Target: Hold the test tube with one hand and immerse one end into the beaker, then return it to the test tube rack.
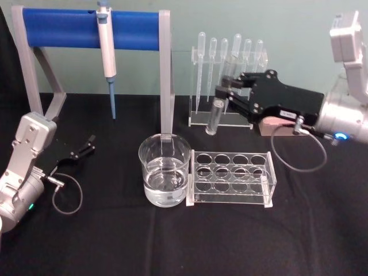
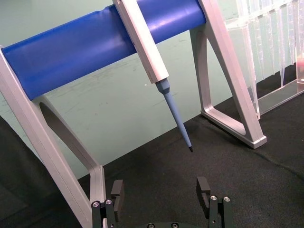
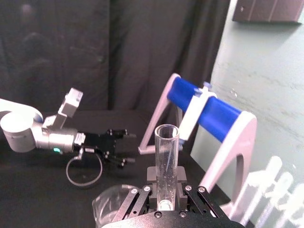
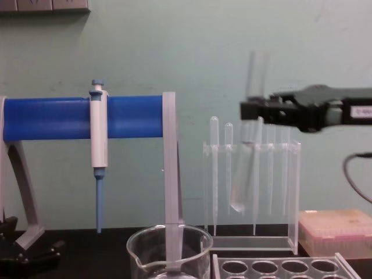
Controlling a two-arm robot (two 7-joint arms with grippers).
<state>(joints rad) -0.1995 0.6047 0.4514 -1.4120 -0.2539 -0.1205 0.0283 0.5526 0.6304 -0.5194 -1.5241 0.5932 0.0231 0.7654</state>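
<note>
- Above the back of the table, just in front of the pipette stand (image 1: 198,119), the test tube (image 1: 217,114) is held by the right gripper (image 1: 229,91). Its fingers are clamped on the glass above the tube's middle. The tube hangs clear of the table, slightly tilted, with its rounded end lowest.
- Well apart from it and nearer the robot, the beaker (image 1: 145,164) is seen part-filled with clear liquid. It stands just beside the test tube rack (image 1: 269,172), whose holes are all empty.
- The left gripper (image 1: 86,146) is parked low at the left, its fingers spread and nothing held.
- A slip is to be feared if the smooth glass is gripped too lightly, and a crack if it is squeezed harder.
- Because the tube is tilted, its lower end could be knocked against the beaker's rolled rim on the way down. The beaker could then be tipped or shoved into the rack.
- The pipettes close behind could be brushed if the arm is swung sideways before being drawn forward.
- On the return, a rack hole could be missed or its edge struck, since the tube is not carried plumb.
</note>
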